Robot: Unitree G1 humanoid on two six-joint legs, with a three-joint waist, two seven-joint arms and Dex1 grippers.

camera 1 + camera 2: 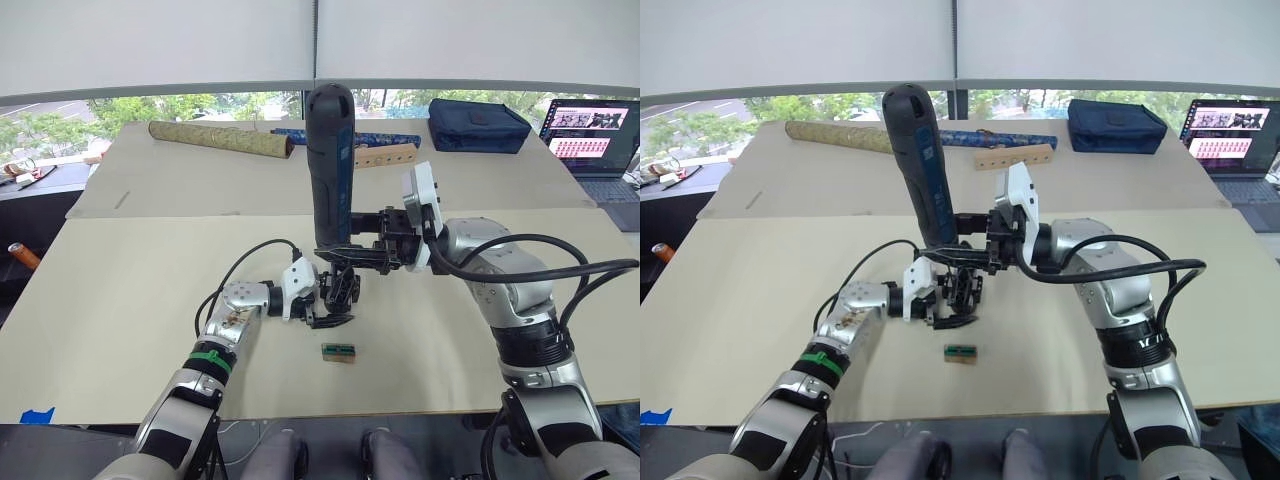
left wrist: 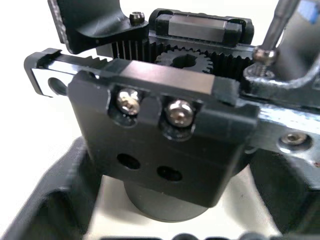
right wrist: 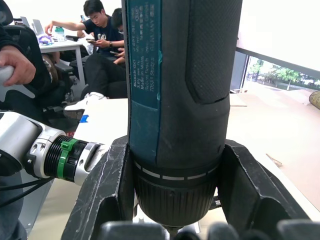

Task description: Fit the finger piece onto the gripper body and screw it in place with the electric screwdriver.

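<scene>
Screwdriver point(image 1: 331, 170) near-upright, bit seemingly down, gripper body point(image 1: 338, 288)

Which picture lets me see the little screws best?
The left wrist view: two silver screws sit close up on the gripper body. In the eye views the gripper body looks tiny, so its screws cannot be made out.

- The upright electric screwdriver point(image 1: 330, 170) and right gripper point(image 1: 362, 250) crowd the gripper body point(image 1: 338, 290) from above.
- A small tan-and-green block point(image 1: 338, 352) lies toward the table's point(image 1: 120, 300) near edge.
</scene>
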